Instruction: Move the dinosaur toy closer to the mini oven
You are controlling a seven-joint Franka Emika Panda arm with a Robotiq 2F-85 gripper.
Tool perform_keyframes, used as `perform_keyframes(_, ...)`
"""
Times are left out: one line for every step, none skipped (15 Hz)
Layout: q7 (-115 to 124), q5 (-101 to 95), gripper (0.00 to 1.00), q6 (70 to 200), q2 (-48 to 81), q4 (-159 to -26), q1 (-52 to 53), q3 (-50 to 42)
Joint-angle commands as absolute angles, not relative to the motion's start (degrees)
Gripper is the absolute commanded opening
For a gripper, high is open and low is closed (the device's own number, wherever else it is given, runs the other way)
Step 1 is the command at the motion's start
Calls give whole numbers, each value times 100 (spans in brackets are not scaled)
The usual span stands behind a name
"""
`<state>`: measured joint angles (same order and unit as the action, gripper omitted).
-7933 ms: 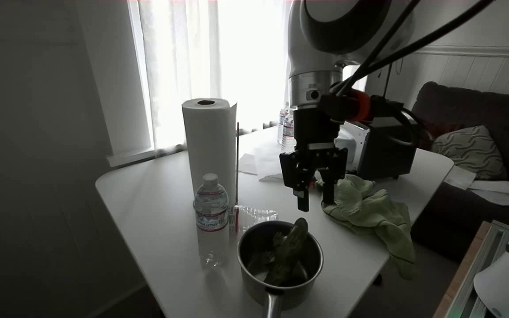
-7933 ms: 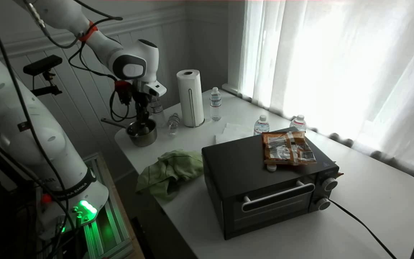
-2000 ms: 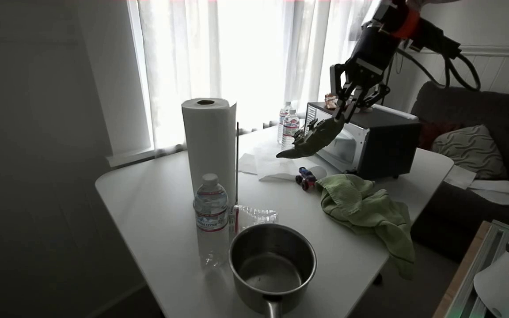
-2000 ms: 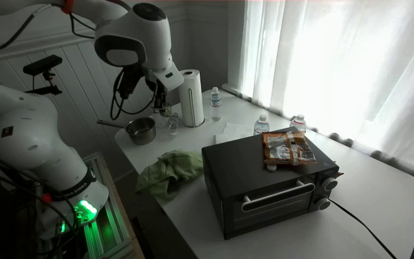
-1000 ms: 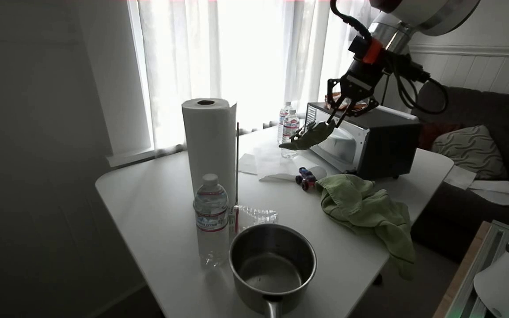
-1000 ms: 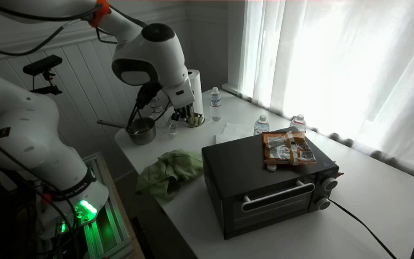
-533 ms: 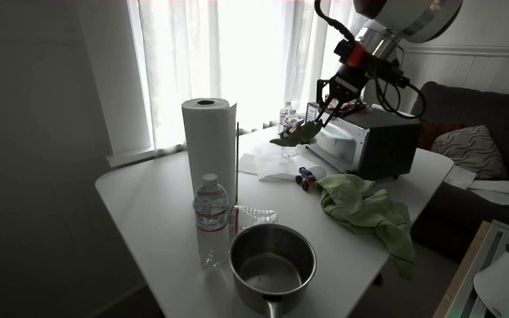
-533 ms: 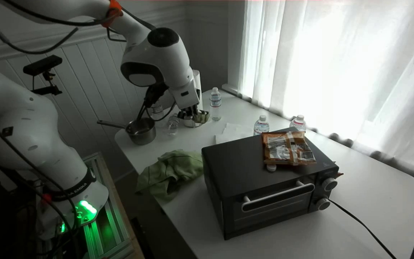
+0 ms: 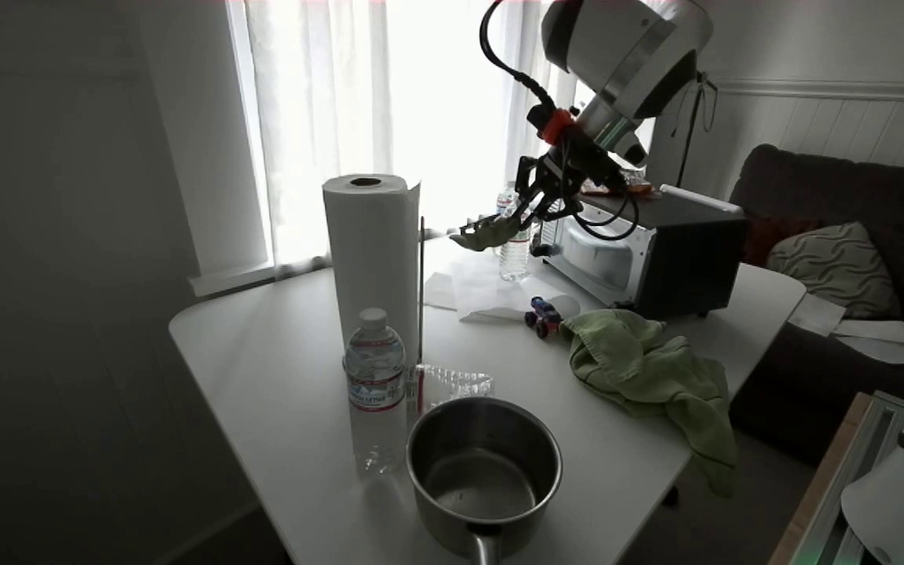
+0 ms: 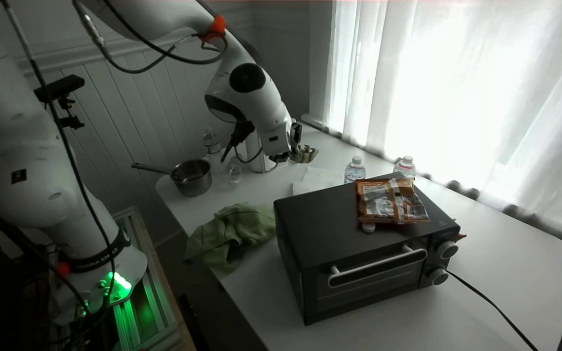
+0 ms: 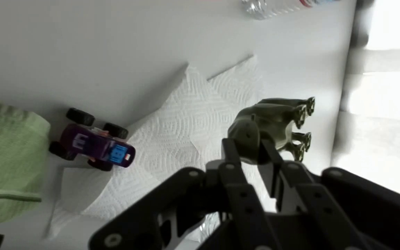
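Note:
The olive-green dinosaur toy [image 9: 490,234] hangs above the table with my gripper [image 9: 520,220] shut on its head end. In the wrist view the dinosaur toy [image 11: 273,121] points its legs to the right, and both fingers [image 11: 231,149] press on it from either side. Below it lie white paper sheets. The dark mini oven [image 9: 691,267] stands to the right of the toy in that exterior view. From the opposite side, the mini oven [image 10: 339,229] is in front, with the dinosaur toy [image 10: 305,154] behind it, partly covered by the arm.
Water bottles [image 10: 355,170] stand behind the oven, near the held toy. A purple toy truck [image 11: 96,146] sits beside paper sheets [image 11: 182,128] and a green cloth [image 9: 644,369]. A paper towel roll [image 9: 369,267], a bottle [image 9: 376,392] and a metal pot [image 9: 487,471] stand farther off.
Nearly eight seconds ago the dinosaur toy lay in the pot, with the gripper open above it. It has since been lifted out and carried over the paper sheets, lately moving toward the window.

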<state>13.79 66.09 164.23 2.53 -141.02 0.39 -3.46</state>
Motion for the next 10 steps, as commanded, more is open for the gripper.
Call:
perform_keyframes(453, 7870, 5, 16627, 1192, -13180, -58, -295)
perform_keyframes(312, 8021, 5, 16579, 1372, -13048, -90, -291)
perform_keyframes(129, 8219, 5, 16593, 1586, -12879, -115, -287)
perform_keyframes(74, 8287, 5, 16589, 1780, -12754, -133, -303)
perform_keyframes(-84, 8443, 5, 16592, 1956, -12608, -163, -297)
perform_keyframes(-302, 8656, 5, 16605, 2122, -12440, -203, -283)
perform_keyframes(-461, 8819, 5, 16598, 2287, -12283, -235, -282)
perform_keyframes(-635, 8981, 5, 16603, 2433, -12143, -256, -286)
perform_keyframes(-688, 9055, 5, 16585, 2568, -12038, -264, -304)
perform_keyframes(-802, 9169, 5, 16586, 2689, -11925, -281, -309)
